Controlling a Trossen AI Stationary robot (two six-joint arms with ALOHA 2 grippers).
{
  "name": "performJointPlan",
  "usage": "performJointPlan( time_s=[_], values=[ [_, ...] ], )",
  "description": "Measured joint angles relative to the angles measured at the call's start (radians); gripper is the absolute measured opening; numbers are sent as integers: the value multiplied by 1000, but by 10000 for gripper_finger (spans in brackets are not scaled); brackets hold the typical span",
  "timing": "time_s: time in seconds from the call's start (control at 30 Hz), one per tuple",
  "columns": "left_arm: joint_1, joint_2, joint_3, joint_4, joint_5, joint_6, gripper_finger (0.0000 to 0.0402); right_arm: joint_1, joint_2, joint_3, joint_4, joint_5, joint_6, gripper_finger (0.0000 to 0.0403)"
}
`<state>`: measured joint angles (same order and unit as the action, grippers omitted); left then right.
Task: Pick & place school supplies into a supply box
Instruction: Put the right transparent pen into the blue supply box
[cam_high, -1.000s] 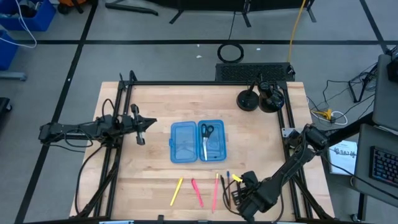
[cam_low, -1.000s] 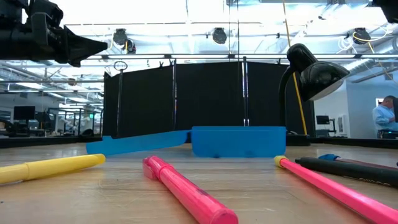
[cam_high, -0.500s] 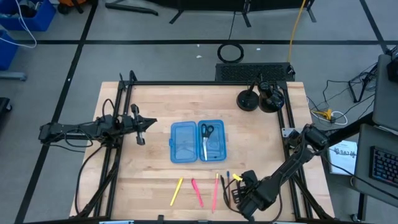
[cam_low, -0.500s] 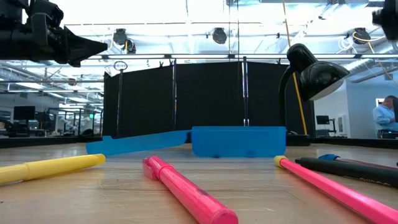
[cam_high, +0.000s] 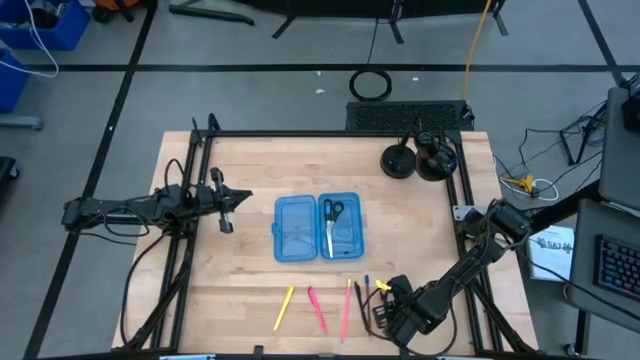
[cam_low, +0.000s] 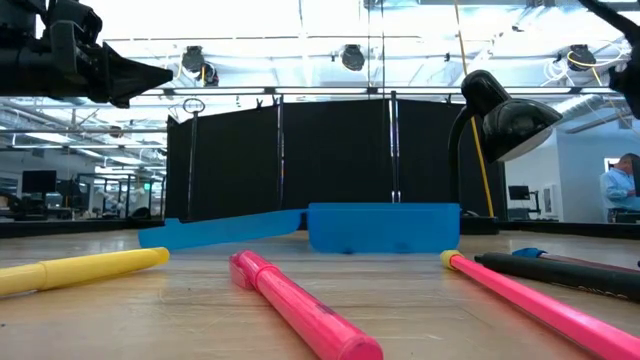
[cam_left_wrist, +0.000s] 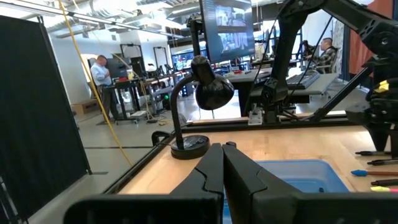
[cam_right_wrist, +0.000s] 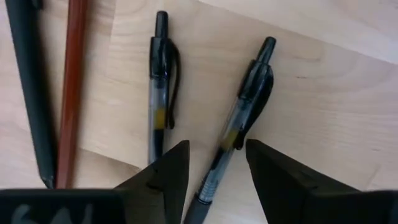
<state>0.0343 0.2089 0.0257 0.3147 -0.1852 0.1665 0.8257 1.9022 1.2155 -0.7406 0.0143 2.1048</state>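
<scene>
Between the spread fingers of the right hand (cam_right_wrist: 216, 168), which has just lowered over the surface (cam_high: 250, 270) and is closing, a black pen (cam_right_wrist: 239, 127) lies ungripped, ready for pickup toward the box (cam_high: 316, 228); left hand (cam_high: 226, 208) waits shut.

From my overhead feed, the wooden table (cam_high: 250, 280) sits on grey floor (cam_high: 300, 95) crossed by dark tape lines. A black desk lamp (cam_high: 397, 160) stands on the table near one o'clock, with a coiled cable (cam_high: 371, 84) on the floor at twelve. Blue bins (cam_high: 45, 25) sit at ten o'clock; a keyboard (cam_high: 618, 265) rests on a desk at three. Level across the table, I see black curtain panels (cam_low: 300, 160), bright ceiling lights (cam_low: 300, 20) and a person (cam_low: 618, 188) at a desk far off at three.
</scene>
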Motion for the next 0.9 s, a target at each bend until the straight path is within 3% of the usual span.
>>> performJointPlan(
  time_s=[0.37,0.67,0.9],
  values=[
    [0,0,0,0,0,0,6,32,1,-42,21,-82,-48,92],
    [0,0,0,-6,0,0,6,34,1,-80,23,-69,-114,19],
    [0,0,0,-7,0,0,6,20,-67,-80,62,-15,-146,19]
  ],
)
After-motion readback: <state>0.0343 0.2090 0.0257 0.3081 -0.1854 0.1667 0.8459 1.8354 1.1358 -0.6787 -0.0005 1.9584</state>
